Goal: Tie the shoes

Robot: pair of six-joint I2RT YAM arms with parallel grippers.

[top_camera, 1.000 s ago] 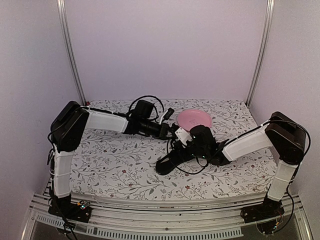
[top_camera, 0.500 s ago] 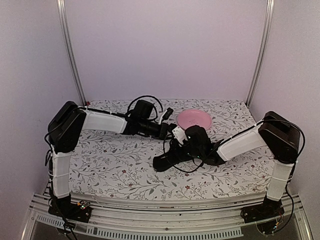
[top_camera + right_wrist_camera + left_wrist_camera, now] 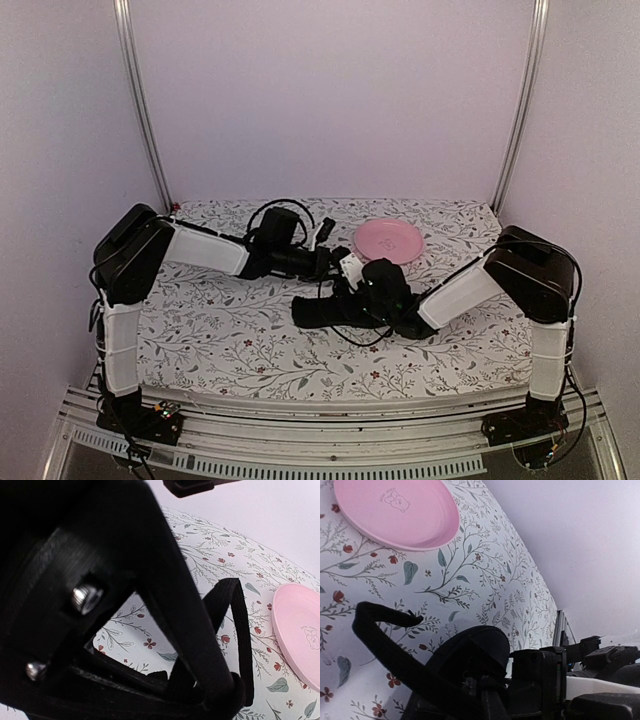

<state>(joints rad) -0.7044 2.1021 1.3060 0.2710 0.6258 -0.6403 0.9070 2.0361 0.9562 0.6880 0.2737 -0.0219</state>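
The black shoe (image 3: 322,309) lies on the flowered cloth in the middle of the table, toe to the right. Both grippers meet just above its laced part. My left gripper (image 3: 336,263) comes in from the left and is shut on a flat black lace (image 3: 384,645) that runs up and away to the left. My right gripper (image 3: 360,287) comes in from the right and is shut on a lace loop (image 3: 239,630) that stands up beside its finger. The shoe's rounded black end (image 3: 475,650) fills the lower middle of the left wrist view.
A pink plate (image 3: 388,239) sits behind and to the right of the shoe, also seen as the plate (image 3: 395,510) and the plate (image 3: 300,635). The flowered cloth (image 3: 230,330) covers the whole table. White walls and metal posts close in the back and sides.
The shoe has slid to the left and turned to lie more level. The right gripper moved left with it, and the right arm now reaches further across the table.
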